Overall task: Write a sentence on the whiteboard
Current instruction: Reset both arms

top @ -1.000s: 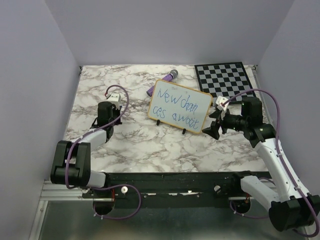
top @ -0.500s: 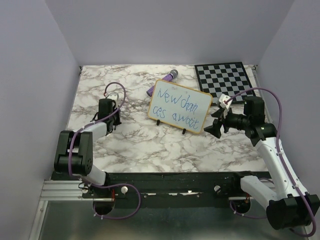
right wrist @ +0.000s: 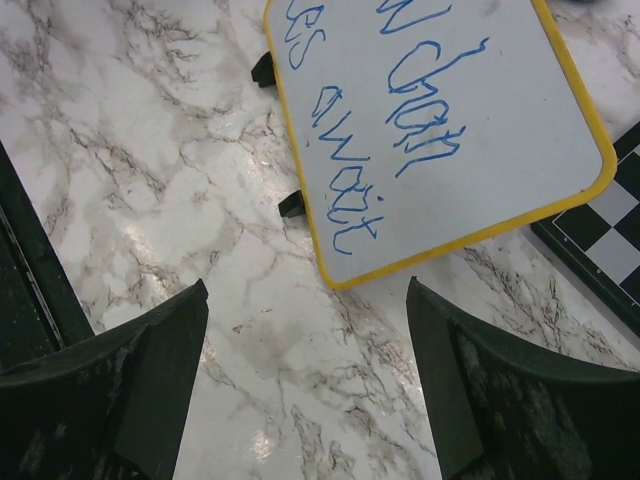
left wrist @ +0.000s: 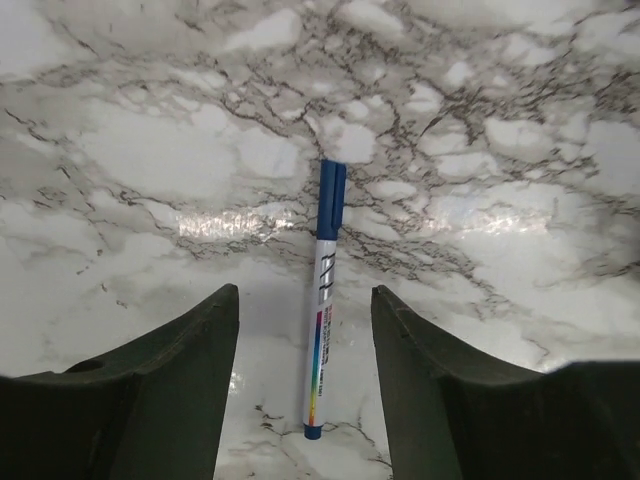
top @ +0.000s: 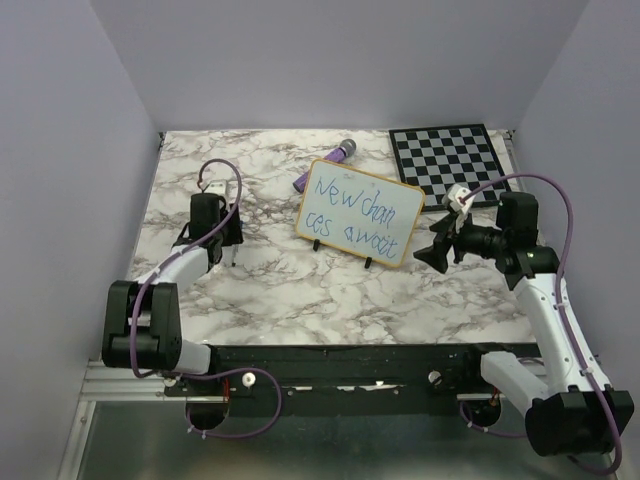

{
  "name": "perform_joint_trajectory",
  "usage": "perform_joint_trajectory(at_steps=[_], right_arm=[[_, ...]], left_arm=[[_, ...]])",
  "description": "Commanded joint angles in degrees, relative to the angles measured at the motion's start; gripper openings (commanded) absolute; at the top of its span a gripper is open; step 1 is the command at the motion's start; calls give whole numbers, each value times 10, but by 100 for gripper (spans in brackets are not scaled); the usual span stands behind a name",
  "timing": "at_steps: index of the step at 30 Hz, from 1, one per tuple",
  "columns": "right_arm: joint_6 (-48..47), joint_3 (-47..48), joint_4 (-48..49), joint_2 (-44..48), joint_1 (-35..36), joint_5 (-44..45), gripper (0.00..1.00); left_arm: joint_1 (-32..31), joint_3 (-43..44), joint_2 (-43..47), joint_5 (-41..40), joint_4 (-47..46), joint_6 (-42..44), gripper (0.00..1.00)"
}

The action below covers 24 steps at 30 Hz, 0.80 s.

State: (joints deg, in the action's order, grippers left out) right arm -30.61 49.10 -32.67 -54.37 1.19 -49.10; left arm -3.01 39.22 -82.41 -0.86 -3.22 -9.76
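The whiteboard (top: 385,225), yellow-framed on small black feet, stands mid-table, and its lower corner shows in the right wrist view (right wrist: 520,120). The sentence (top: 350,210) in blue marker fills two lines; its ends "chan" and "await" (right wrist: 345,160) are readable from the right wrist. A white marker with a blue cap (left wrist: 324,300) lies flat on the marble between the fingers of my left gripper (left wrist: 305,292), which is open and clear of it on both sides. The left gripper (top: 224,245) is left of the board. My right gripper (top: 432,250) hangs open and empty (right wrist: 306,285) just off the board's right corner.
A black-and-white checkered board (top: 450,160) lies at the back right, its edge close to the whiteboard's corner (right wrist: 600,240). A purple pen-like object (top: 343,152) lies behind the whiteboard. The table's dark front rail (right wrist: 25,290) is at the left of the right wrist view.
My left gripper went from shut to open and the marker now lies free on the marble. The left arm shifted over the table; the right gripper drew slightly right of the board.
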Motion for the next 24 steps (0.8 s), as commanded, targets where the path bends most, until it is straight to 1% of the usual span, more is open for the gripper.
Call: perform_joint_trajectory(at_steps=[1,2,4,6,7,8,9,10,11,12,13,14,17,21,24], right_arm=[[7,-10,-3,-2,-23,-31,88],[9,-10,-3,0,-28,-33,88],[11,-12,-5,3,-43,-42,88],[16,-13,-11,14,-54,-39,88],[17,-13,-14,18,-57,-34,88],[27,-16,-17,23,-58,-28,89],[43,-16,-11,36,-62,-2,90],[62,-15,-6,42,-64,15,92],[79,-10,-5,44,-64,31,94],[105,5,-10,50,-66,62,95],[114,13,-13,53,-66,74,99],[125,20,-13,57,-68,86,100],[172,45,-6,78,-76,117,100],[258,72,20,105,-78,211,100],[301,92,19,108,-78,268,100]], left_arm=[[5,24,68,34,13,-23,67],[5,25,92,58,16,-29,69],[5,29,122,74,29,-40,73],[5,28,175,89,31,-72,81],[5,26,195,95,49,-83,86],[5,25,238,97,56,-92,89],[5,21,261,109,70,-105,91],[5,19,281,111,79,-115,99],[5,17,318,112,87,-121,99],[5,12,336,116,102,-126,99],[5,9,352,128,106,-127,99],[4,3,384,137,107,-127,99],[-5,-24,440,151,106,-108,99],[-46,-49,485,118,124,-87,99],[-56,-48,500,96,141,-77,99]])
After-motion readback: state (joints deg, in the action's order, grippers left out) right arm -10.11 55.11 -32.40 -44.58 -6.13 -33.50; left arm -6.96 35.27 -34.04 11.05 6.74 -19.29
